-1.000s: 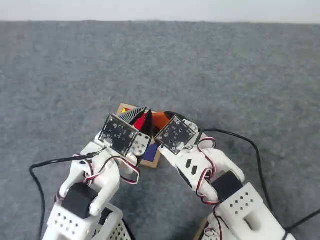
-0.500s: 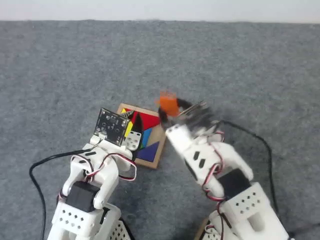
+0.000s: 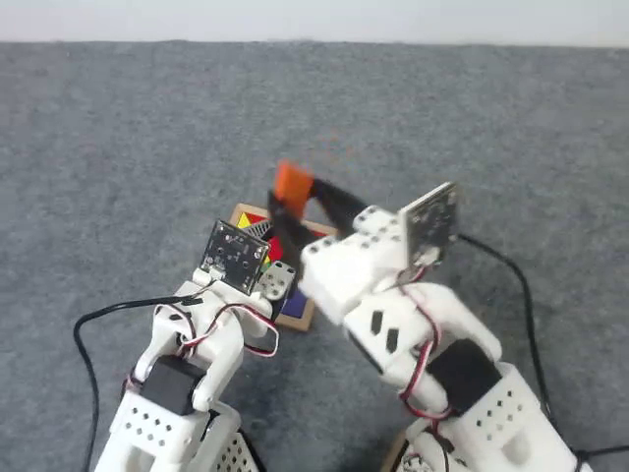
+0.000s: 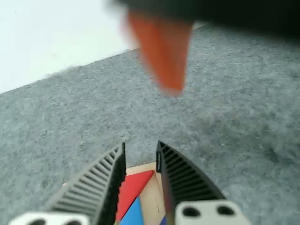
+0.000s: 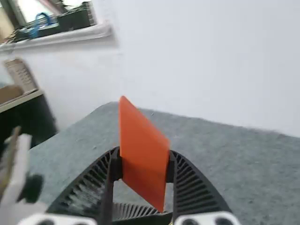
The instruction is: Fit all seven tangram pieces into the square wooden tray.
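While the right gripper (image 5: 143,158) clamps the orange piece (image 3: 292,183) aloft at twelve o'clock of the wooden tray (image 3: 303,317), the left gripper (image 4: 140,146) hovers over it, jaws narrowly parted and empty

One orange piece (image 3: 292,183) aloft, wooden tray (image 3: 301,319) part-filled.

The right arm's fingers (image 5: 91,185) raise the orange piece (image 3: 292,182), swinging it higher and leftward, well above the surface (image 3: 147,118) now.

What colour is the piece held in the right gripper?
The piece is orange; the right wrist view shows it best.
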Robot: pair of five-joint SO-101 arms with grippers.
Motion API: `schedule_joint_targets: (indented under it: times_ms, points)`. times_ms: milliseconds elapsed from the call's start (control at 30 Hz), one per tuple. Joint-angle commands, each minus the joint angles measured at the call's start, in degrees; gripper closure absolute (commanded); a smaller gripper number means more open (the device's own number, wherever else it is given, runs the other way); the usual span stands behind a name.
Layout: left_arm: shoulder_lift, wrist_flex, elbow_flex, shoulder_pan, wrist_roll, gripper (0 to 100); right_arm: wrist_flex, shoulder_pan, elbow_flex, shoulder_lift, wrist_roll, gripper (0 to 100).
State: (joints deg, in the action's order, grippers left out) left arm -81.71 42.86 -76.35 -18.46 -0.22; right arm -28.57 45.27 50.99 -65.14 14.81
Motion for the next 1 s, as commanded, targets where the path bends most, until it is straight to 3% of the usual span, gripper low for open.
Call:
schedule_joint_targets:
  times_ms: [0, 233, 367, 533, 733, 967]
  points:
    - [0.0, -1.4, 1.8, -0.1, -0.3, 88, -4.8, 1.3, -5.5, -1.5, 1.0, 99.1]
    - [-6.2, 1.5, 2.2, -0.5, 1.6, 88, -8.5, 1.4, -6.7, -2.6, 4.3, 99.1]
    - [-13.3, 3.8, 1.9, -0.2, 2.1, 83, -13.7, 1.5, -9.1, -2.7, 4.3, 99.1]
    - [-22.4, 5.9, 1.5, -0.5, 8.4, 79, -15.4, 5.6, -9.3, -3.4, 2.0, 99.1]
    - [-22.6, 12.2, 6.0, -3.5, 8.3, 79, -16.3, 8.8, -8.4, -6.5, -0.2, 99.1]
    - [-22.6, 12.3, 6.8, -0.6, 8.6, 79, -16.8, 9.1, -8.3, -6.9, -0.4, 99.1]
